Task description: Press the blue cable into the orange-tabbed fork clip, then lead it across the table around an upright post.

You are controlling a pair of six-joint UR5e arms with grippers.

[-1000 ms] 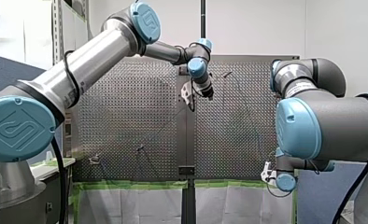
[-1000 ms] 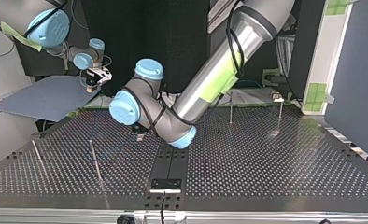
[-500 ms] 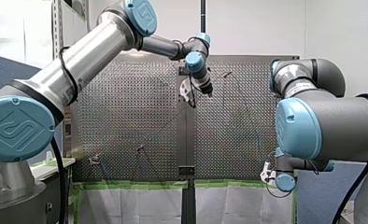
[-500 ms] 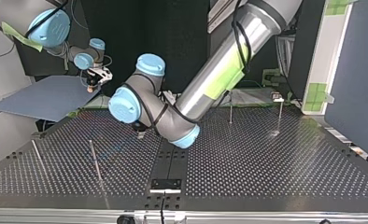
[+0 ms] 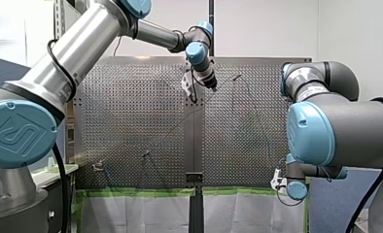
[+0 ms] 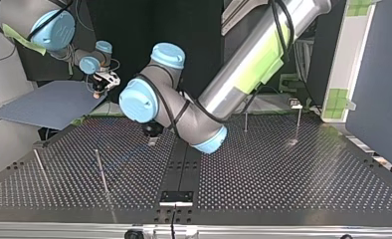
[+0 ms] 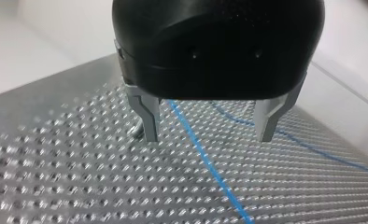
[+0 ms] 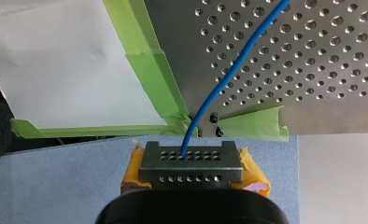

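The blue cable [image 7: 205, 158] lies on the perforated table [image 7: 79, 186] and runs between the metal fingers [image 7: 149, 122] of my left gripper [image 7: 209, 135], which hovers open just above it, not touching. A small metal part [image 7: 136, 129] sits beside one finger; I cannot make out an orange tab. My right gripper [image 8: 191, 161], with yellow pads, is shut on the blue cable [image 8: 229, 79] off the table's corner. In the top view my left gripper [image 6: 151, 133] is near the table's middle and my right gripper [image 6: 99, 85] is at the far left.
Thin upright posts stand on the table in the top view: two at the left [image 6: 101, 172] [image 6: 40, 167] and two at the far right [image 6: 245, 117] [image 6: 298, 122]. A blue-grey sheet [image 6: 45, 102] lies under my right gripper. Green tape [image 8: 149, 70] edges the table.
My left arm has lifted, its gripper moving up and a little left in the front view, staying open. My right arm has not moved.
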